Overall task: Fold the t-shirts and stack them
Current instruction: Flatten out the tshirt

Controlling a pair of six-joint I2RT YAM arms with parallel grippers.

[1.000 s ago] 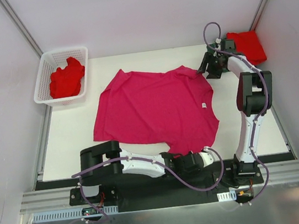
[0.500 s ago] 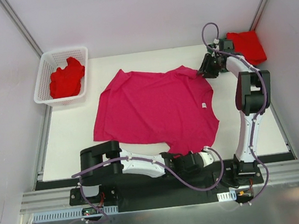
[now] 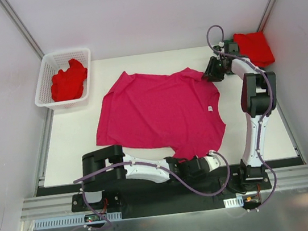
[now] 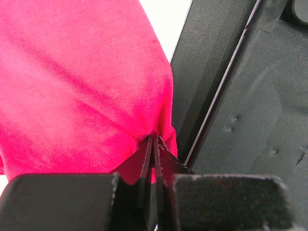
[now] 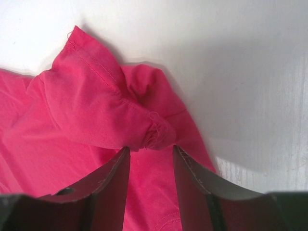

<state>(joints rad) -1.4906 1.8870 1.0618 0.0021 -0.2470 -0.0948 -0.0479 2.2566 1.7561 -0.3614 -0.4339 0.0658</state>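
T-shirt (image 3: pixel 159 114) soft magenta knit; rumpled

The pink shirt (image 3: pixel 159 112) is plain magenta with one small white label (image 3: pixel 210 108). The crumpled shirt (image 3: pixel 69 81) and the folded shirt (image 3: pixel 255 48) are plain bright red. The basket (image 3: pixel 41 91) is a white lattice, the table (image 3: pixel 75 144) white. The arms (image 3: pixel 144 170) are black and white, their cables (image 3: pixel 177 176) purple.

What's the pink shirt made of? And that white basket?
The pink shirt looks like soft, matte knit cloth, maybe cotton: it has a fine ribbed weave, a stitched hem and floppy wrinkles. The basket looks like hard, smooth white plastic: it is a stiff lattice of holes that keeps its shape.
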